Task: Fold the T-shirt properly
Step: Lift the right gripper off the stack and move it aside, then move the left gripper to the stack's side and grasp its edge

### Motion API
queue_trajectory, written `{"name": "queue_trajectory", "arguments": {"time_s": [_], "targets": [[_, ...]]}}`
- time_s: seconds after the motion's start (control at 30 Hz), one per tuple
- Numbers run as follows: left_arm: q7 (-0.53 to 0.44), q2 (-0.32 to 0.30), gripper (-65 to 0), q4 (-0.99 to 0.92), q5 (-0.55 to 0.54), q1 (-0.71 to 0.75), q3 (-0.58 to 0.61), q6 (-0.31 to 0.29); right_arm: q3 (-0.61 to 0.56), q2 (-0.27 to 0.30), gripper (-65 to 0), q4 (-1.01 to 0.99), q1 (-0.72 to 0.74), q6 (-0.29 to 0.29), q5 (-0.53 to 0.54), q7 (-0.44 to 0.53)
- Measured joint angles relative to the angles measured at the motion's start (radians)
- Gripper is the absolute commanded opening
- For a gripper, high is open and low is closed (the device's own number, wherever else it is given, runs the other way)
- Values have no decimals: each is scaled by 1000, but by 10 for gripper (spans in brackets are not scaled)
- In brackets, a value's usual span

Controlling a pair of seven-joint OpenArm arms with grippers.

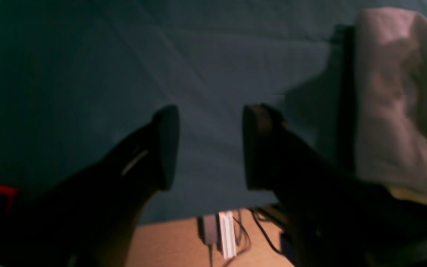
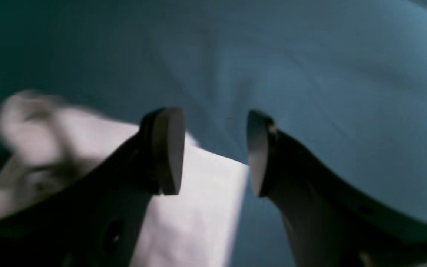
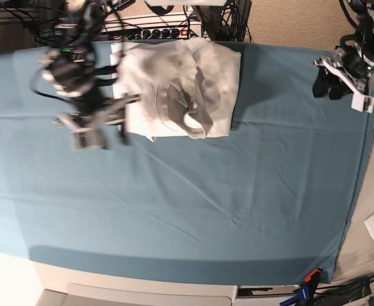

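T-shirt (image 3: 180, 89) lay folded and bunched at the far edge of the teal table (image 3: 237, 191), collar up. Right tool (image 2: 215, 152) hung just beside the shirt's edge, jaws apart, holding nothing. Left tool (image 1: 209, 148) was well apart from the shirt, jaws spread, empty.

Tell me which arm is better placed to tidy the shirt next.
Right, probably. The right gripper hangs open beside the shirt, right at its edge. The left gripper is open too, but sits far off near the table cover's end.
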Motion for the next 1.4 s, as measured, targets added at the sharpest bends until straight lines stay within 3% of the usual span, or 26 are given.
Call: {"name": "queue_trajectory", "arguments": {"time_s": [0.1, 0.17, 0.33, 0.53, 0.77, 0.93, 1.1, 1.17, 1.27, 1.4], "targets": [[5, 2, -362, 0, 1, 16, 0, -22, 166, 14, -347, -67, 10, 50, 186, -74], [8, 2, -362, 0, -6, 19, 0, -23, 240, 41, -339, -122, 13, 53, 268, -77], [8, 2, -362, 0, -7, 21, 0, -23, 332, 130, -339, -285, 26, 51, 387, -115], [16, 2, -362, 0, -15, 21, 0, -23, 332, 203, -340, -553, 144, 52, 449, -154], [19, 2, -362, 0, -17, 21, 0, -23, 267, 205, -340, -822, 234, 118, 667, -281], [23, 2, -362, 0, -17, 22, 0, -23, 156, 205, -340, -854, 236, 132, 741, -310], [35, 2, -362, 0, -18, 21, 0, -23, 105, 207, -346, -854, 241, 135, 744, -310], [80, 2, -362, 0, -32, 22, 0, -23, 100, 207, -452, -854, 241, 135, 744, -311], [146, 2, -362, 0, -139, 45, 0, -43, 100, 206, -650, -854, 241, 151, 733, -311], [155, 2, -332, 0, -187, 94, 2, -52, 100, 206, -650, -854, 241, 161, 727, -310]]}}
